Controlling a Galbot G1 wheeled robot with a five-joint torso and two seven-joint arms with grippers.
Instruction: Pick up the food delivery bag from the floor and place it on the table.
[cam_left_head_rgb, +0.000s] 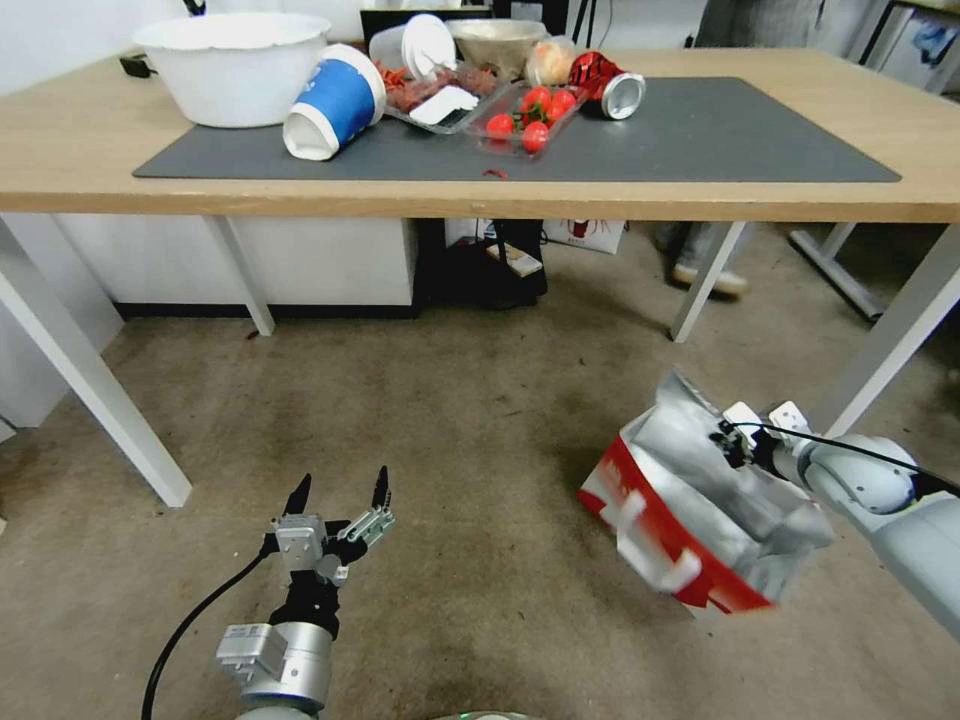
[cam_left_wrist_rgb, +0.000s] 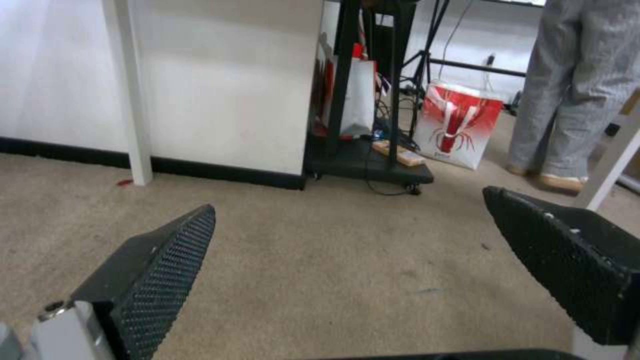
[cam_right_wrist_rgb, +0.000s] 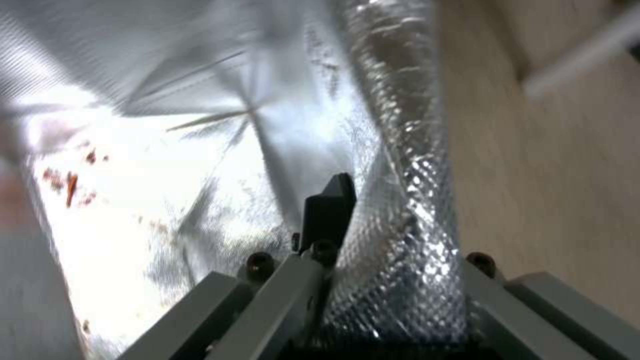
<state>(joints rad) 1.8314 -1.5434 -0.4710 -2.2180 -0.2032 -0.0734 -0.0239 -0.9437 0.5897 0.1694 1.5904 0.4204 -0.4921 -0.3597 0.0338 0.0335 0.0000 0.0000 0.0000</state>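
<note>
The food delivery bag (cam_left_head_rgb: 690, 515) hangs tilted low over the floor (cam_left_head_rgb: 480, 420) at the right, showing its red side panel, white straps and silver foil lining. My right gripper (cam_left_head_rgb: 722, 438) is shut on its upper rim. In the right wrist view the foil wall of the bag (cam_right_wrist_rgb: 200, 125) is pinched in the right gripper (cam_right_wrist_rgb: 387, 215), one dark finger (cam_right_wrist_rgb: 330, 210) lying inside the lining. My left gripper (cam_left_head_rgb: 340, 487) hovers open and empty over the floor at the lower left, well clear of the bag; the left gripper (cam_left_wrist_rgb: 350, 202) has only floor (cam_left_wrist_rgb: 333, 280) between its pads. The table (cam_left_head_rgb: 700, 200) stands just ahead.
On the table's grey mat (cam_left_head_rgb: 700, 130) lie a white bowl (cam_left_head_rgb: 235, 65), a tipped blue cup (cam_left_head_rgb: 335, 100), trays of food (cam_left_head_rgb: 525, 115) and a red can (cam_left_head_rgb: 610, 85). White table legs (cam_left_head_rgb: 895, 335) rise beside the bag. A person's legs (cam_left_wrist_rgb: 573, 90), a dark cart (cam_left_wrist_rgb: 367, 165) and another red-and-white bag (cam_left_wrist_rgb: 457, 125) are behind.
</note>
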